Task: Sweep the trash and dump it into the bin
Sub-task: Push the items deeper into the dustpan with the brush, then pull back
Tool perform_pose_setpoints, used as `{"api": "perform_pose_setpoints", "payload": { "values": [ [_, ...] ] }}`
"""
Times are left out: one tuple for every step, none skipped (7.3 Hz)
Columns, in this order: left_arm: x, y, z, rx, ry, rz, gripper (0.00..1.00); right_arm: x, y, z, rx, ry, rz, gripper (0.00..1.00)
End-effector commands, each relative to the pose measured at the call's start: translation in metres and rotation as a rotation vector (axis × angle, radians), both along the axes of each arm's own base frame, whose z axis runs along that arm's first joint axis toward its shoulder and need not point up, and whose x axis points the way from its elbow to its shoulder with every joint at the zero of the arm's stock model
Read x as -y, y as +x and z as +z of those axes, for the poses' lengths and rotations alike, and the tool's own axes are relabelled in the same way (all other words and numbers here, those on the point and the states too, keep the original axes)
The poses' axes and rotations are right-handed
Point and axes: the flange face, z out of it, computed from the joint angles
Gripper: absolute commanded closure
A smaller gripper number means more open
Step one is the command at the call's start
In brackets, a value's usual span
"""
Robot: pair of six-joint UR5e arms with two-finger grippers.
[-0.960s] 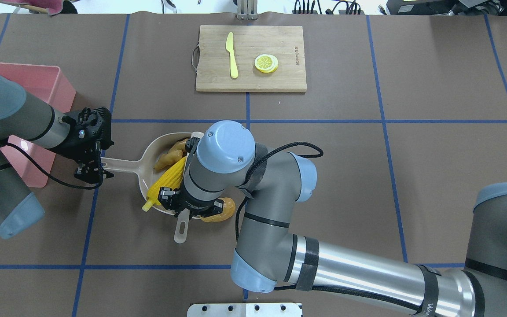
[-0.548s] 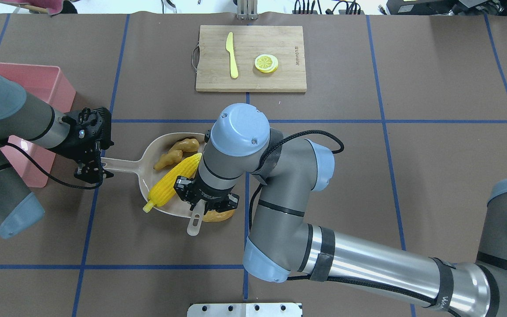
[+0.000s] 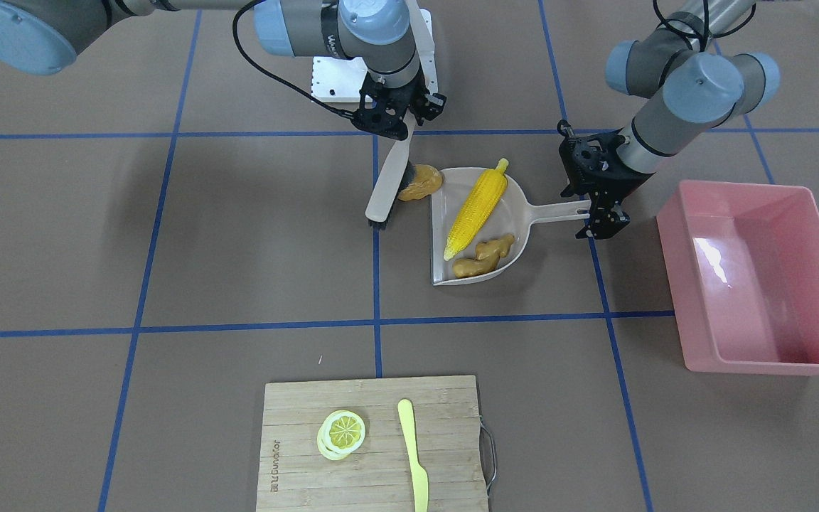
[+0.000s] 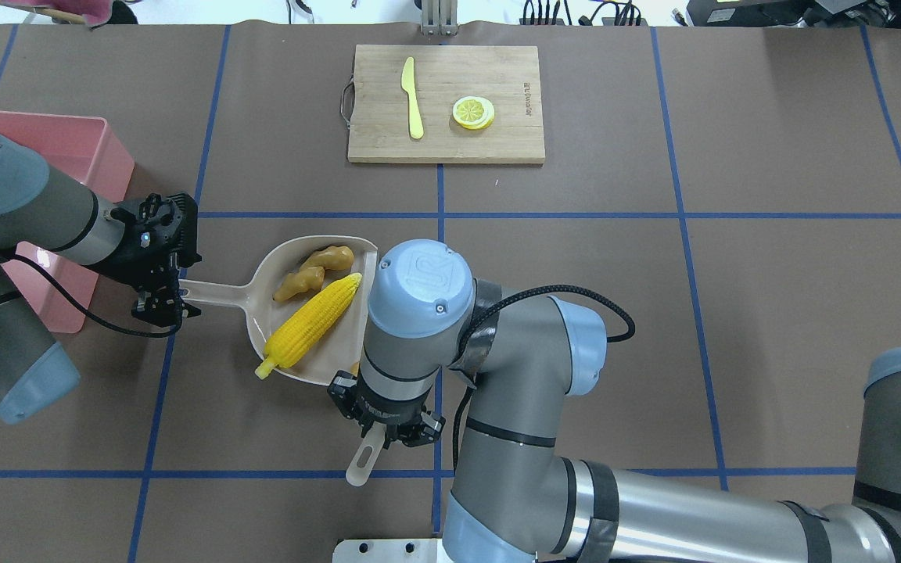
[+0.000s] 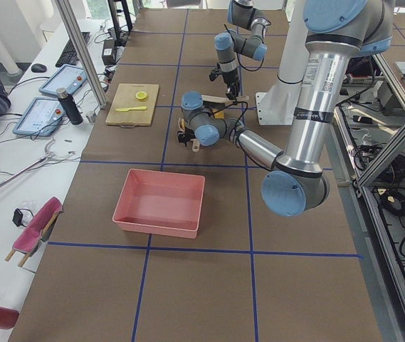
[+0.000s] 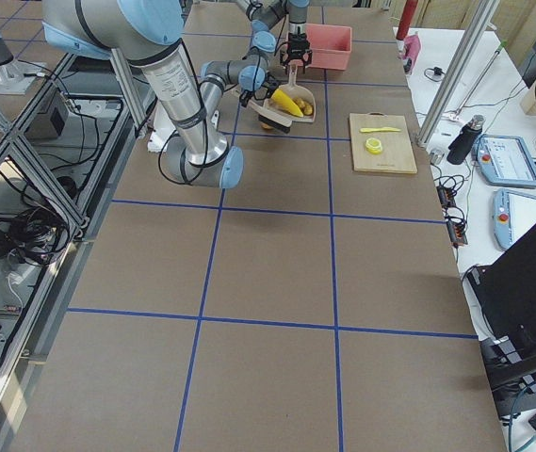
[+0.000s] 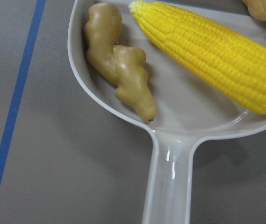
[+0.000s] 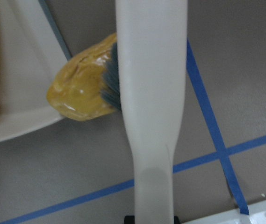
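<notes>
Front-facing: pinches the handle of the beige plastic dustpan [image 3: 517, 213] in the left end effector [image 3: 596, 213], probably bracing its lip on the worktop [image 3: 168, 249]; clamps the pale long-handled brush [image 3: 387, 185] in the right end effector [image 3: 399, 128], bristles against the brown oval toy potato [image 3: 420, 183] just outside the lip.
Overhead: holds the yellow toy corn cob [image 4: 311, 319] and knobbly tan ginger root [image 4: 315, 268] in the pan; large pink rectangular plastic bin [image 4: 67, 141] apart.
Right wrist: potato touching bristles.

In the dustpan [image 3: 516, 203] lie the corn [image 3: 477, 208] and the ginger [image 3: 482, 257]. The potato [image 3: 420, 182] sits just outside its open edge, against the brush [image 3: 388, 181]. The bin [image 3: 736, 189] stands left, past the handle [image 3: 559, 210]. Farther back, a board [image 4: 489, 70] carries knife [image 4: 413, 98] and lemon slice [image 4: 473, 112].
</notes>
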Motion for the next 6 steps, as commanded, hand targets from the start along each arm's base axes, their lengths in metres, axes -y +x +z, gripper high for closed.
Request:
{"api": "perform_pose_setpoints", "payload": {
  "values": [
    [-0.003, 0.0, -0.004, -0.02, -0.016, 0.025, 0.21, -0.051, -0.008, 0.001, -0.051, -0.054, -0.029, 1.0],
    [-0.003, -0.002, -0.008, -0.028, -0.01, 0.023, 0.21, -0.055, -0.009, 0.001, -0.056, -0.063, -0.026, 1.0],
    [-0.003, -0.002, -0.007, -0.025, -0.01, 0.023, 0.21, -0.055, -0.01, 0.002, -0.057, -0.056, -0.023, 1.0],
    [-0.003, -0.002, -0.006, -0.024, -0.011, 0.023, 0.21, -0.054, -0.011, 0.004, -0.057, -0.055, -0.022, 1.0],
    [-0.003, -0.002, -0.007, -0.025, -0.009, 0.024, 0.21, -0.051, -0.009, 0.0, -0.047, -0.054, -0.018, 1.0],
    [-0.002, -0.002, -0.006, -0.023, -0.004, 0.026, 0.22, -0.05, -0.007, -0.007, -0.032, -0.05, -0.018, 1.0]
  ]
}}
